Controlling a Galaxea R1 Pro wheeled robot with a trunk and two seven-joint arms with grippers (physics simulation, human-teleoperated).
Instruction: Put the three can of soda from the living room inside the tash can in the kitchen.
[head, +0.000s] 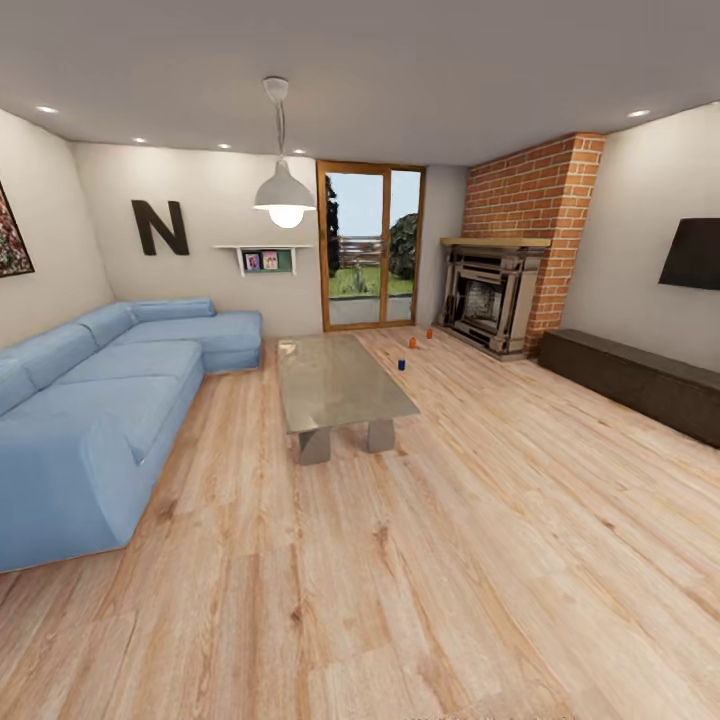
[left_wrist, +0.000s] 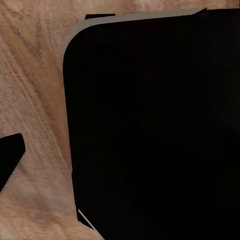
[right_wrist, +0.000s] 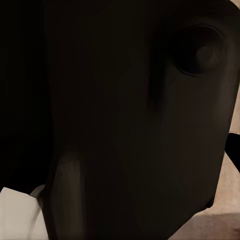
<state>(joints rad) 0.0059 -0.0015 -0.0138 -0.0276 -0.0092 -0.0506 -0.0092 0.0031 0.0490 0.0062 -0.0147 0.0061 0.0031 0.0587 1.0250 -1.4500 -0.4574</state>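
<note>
Where plank floor (head: 450, 560) meets fireplace (head: 490, 300), three soda cans (head: 411, 343), fingers' state unclear.

Three tiny cans stand upright and apart on the plank floor between the glass table and the fireplace: an orange one (head: 429, 333) nearest the hearth, another orange (head: 411, 343) just beside it, a blue one (head: 401, 365) closest to the table's far corner.

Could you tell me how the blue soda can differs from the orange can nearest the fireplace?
The blue soda can is dark blue and lies closer to the glass coffee table; the orange can is orange and sits farther back, by the fireplace. Both stand upright on the wood floor and look alike in size.
</note>
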